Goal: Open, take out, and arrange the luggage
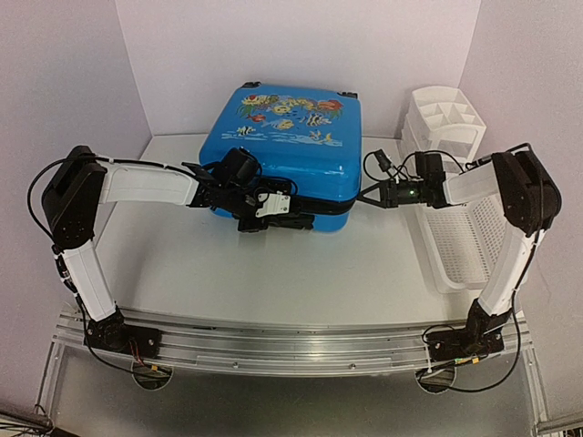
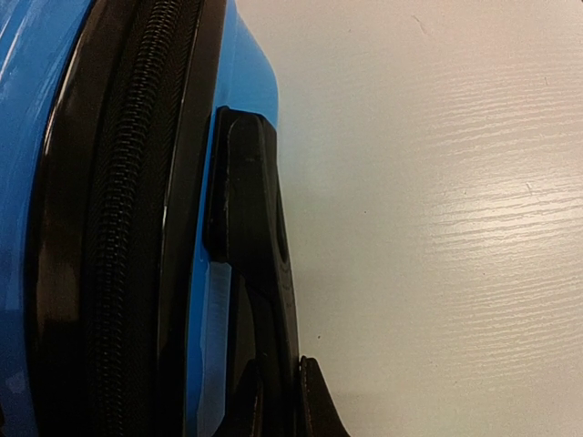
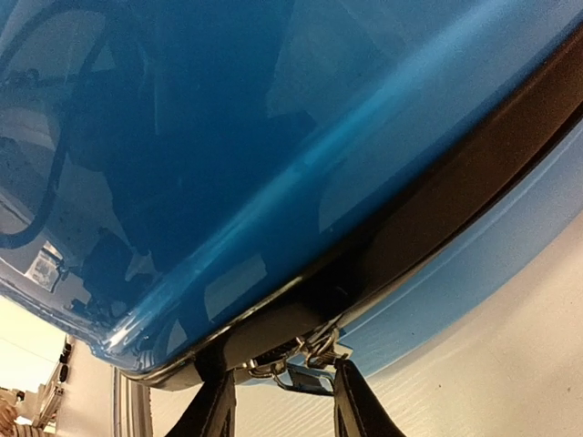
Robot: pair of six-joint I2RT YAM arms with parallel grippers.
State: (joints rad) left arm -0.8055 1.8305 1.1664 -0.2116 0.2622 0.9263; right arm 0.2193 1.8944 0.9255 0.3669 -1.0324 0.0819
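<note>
The luggage is seen lying flat on the table, printed lid upward and not yet unzipped, directly ahead of both grippers. The left gripper is closed. In its wrist view the black handle runs down between its fingertips, so a clamp on the handle is judged likely. The zip band lies just to that gripper's left. This hold is probably meant to pin the case so that it is not dragged across the table when the zip is pulled. The right gripper is set against the case's near right corner, with the metal zip pulls just beyond and between its fingertips. Its fingers are seen partly apart. Whether the pulls are pinched or only straddled cannot be told. A white basket stands to the outer side of that gripper, presumably as the place for the contents.
</note>
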